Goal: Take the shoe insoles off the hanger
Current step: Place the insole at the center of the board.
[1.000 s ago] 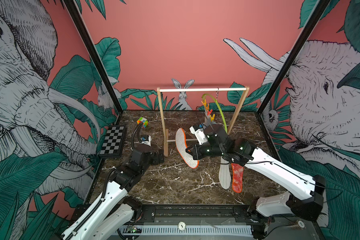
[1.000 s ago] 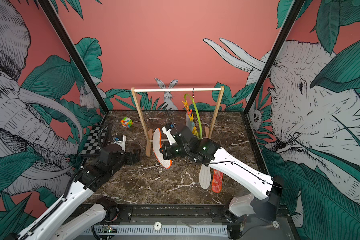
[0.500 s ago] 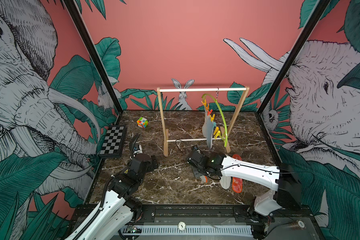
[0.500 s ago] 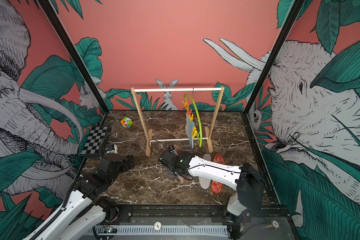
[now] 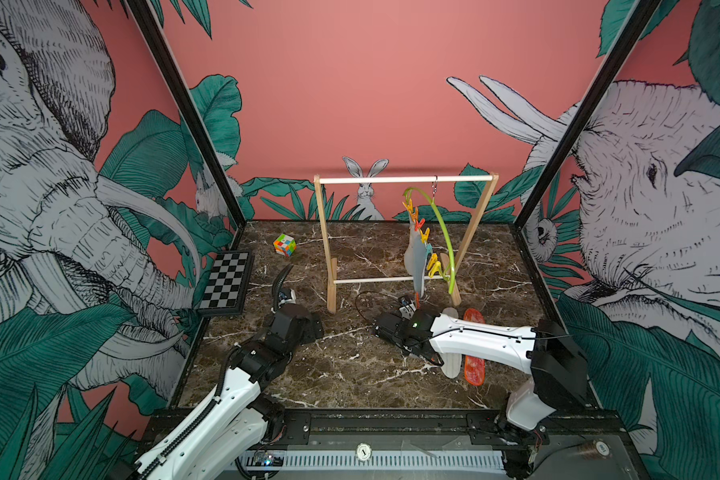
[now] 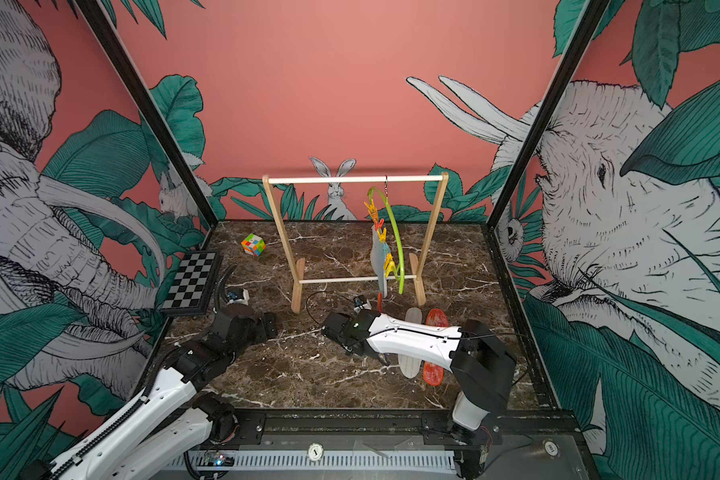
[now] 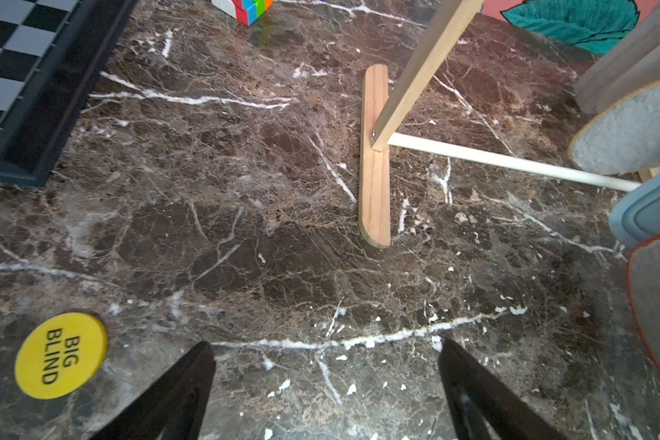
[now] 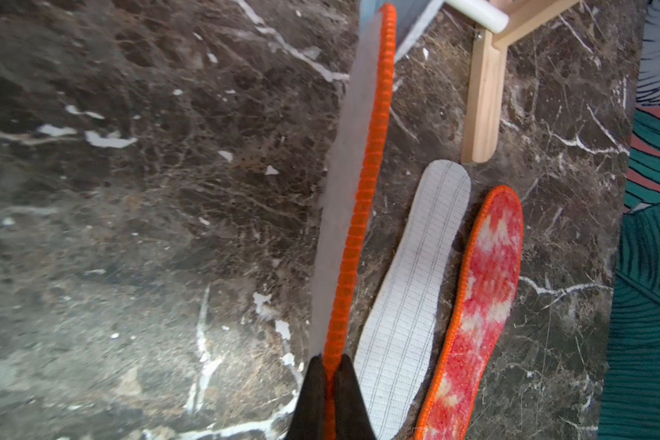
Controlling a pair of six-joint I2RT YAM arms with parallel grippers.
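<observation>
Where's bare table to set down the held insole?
Free: dark marble tabletop between left gripper and right gripper, before the wooden rack. Crowded: beside the held grey orange-edged insole, where a white gridded insole and mottled red insole lie by the rack's foot.

Coral jungle-mural walls; dark marble floor

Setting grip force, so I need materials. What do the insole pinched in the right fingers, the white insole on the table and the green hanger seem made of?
Held insole: felt-like grey fabric face, orange stitched yarn edging, matte, probably soft.
White insole: woven-looking fabric with a fine printed grid, matte.
Hanger: likely smooth plastic, judging by its thin, uniformly lime-green hoop.
</observation>
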